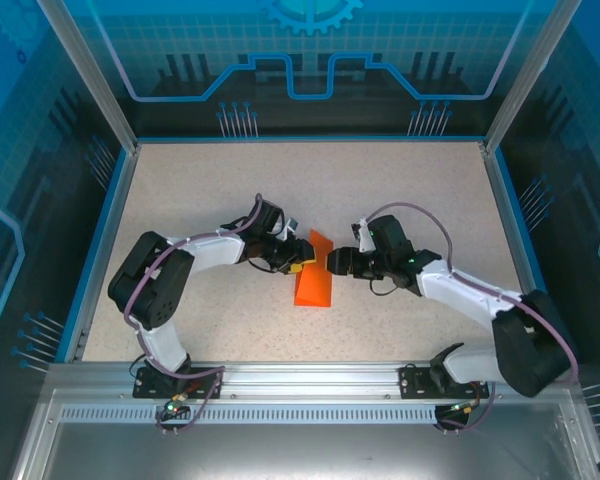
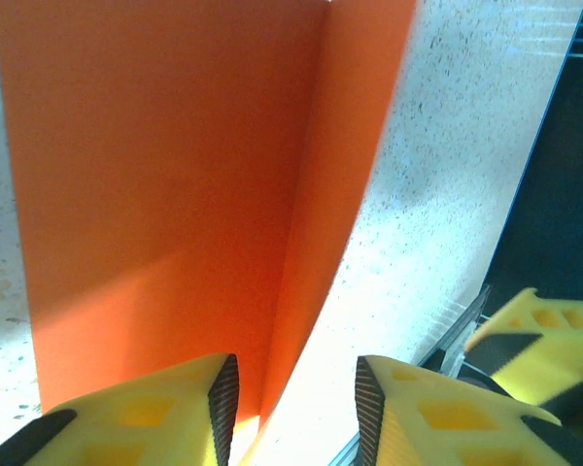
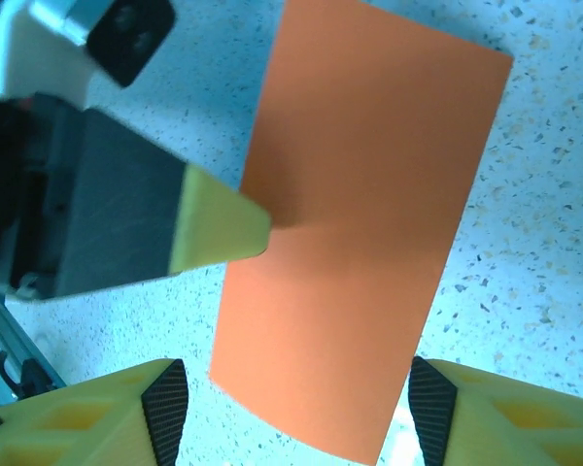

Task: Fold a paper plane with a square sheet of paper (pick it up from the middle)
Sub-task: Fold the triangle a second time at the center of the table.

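Folded square sheet of paper [image 1: 313, 285] is laid on desk [image 1: 230, 180] — raised flap is straddled by spread left pincer [image 2: 296, 388] — right pincer [image 3: 296, 388] is spread wide just beside.

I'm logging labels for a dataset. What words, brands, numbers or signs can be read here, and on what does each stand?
No text can be read.
Paper: plain orange, no print on the faces shown.
Back wall: a gear and line pattern, no letters or numbers.
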`<move>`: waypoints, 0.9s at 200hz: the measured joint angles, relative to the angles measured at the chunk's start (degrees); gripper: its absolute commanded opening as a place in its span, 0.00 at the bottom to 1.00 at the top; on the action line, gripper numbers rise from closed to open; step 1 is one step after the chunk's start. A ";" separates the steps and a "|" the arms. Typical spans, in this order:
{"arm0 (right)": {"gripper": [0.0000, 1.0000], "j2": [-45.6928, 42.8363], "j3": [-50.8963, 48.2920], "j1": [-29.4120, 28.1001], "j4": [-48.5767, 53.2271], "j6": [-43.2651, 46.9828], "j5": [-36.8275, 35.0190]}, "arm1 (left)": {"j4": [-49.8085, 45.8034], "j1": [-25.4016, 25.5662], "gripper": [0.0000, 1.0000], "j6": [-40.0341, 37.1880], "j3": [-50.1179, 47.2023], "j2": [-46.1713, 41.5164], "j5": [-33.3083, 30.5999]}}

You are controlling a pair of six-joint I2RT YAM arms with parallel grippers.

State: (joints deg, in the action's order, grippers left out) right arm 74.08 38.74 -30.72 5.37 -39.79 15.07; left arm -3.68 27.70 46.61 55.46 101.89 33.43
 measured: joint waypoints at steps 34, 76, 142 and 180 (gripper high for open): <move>0.68 -6.23 -3.19 -1.46 0.11 1.22 -3.54 | 1.01 -0.17 0.44 -0.17 0.02 0.17 1.97; 0.69 -13.68 -5.70 -2.89 -0.83 3.15 -6.49 | 2.54 -0.33 0.49 -1.44 1.40 1.51 5.44; 0.73 -19.47 -10.56 -4.92 -4.83 5.62 -9.75 | 2.51 -3.23 0.50 -3.26 4.11 3.10 7.21; 0.75 -19.28 -10.88 -6.01 -5.99 7.13 -9.92 | 2.38 -3.23 0.47 -3.23 4.85 3.50 8.07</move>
State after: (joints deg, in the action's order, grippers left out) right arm 54.81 27.86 -36.73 -0.62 -32.67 5.15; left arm -1.30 24.47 43.38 60.31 105.38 41.50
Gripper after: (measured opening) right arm 0.742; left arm 0.476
